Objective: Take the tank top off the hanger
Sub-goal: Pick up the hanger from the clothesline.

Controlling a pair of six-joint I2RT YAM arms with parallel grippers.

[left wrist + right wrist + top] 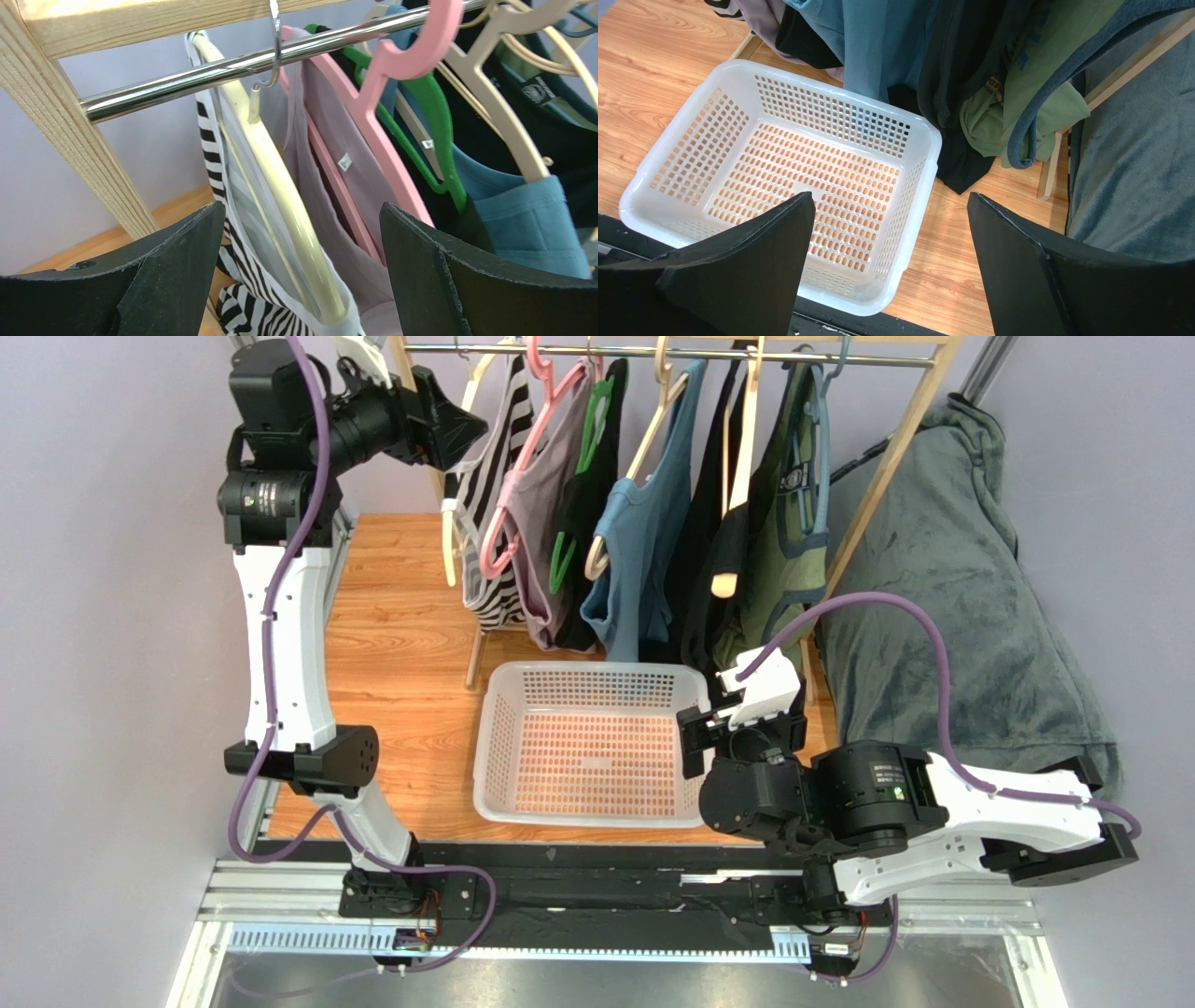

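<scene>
Top view: left gripper (452, 431) high at left end of rail (701, 354), jaws spread, just beside striped tank top (488, 546). Right gripper (713, 711) well above basket's right edge.
Left wrist: fingers wide, tank top hangs on cream hanger (281, 189) between them, not gripped.
Right wrist: jaws spread, empty, basket below.
</scene>
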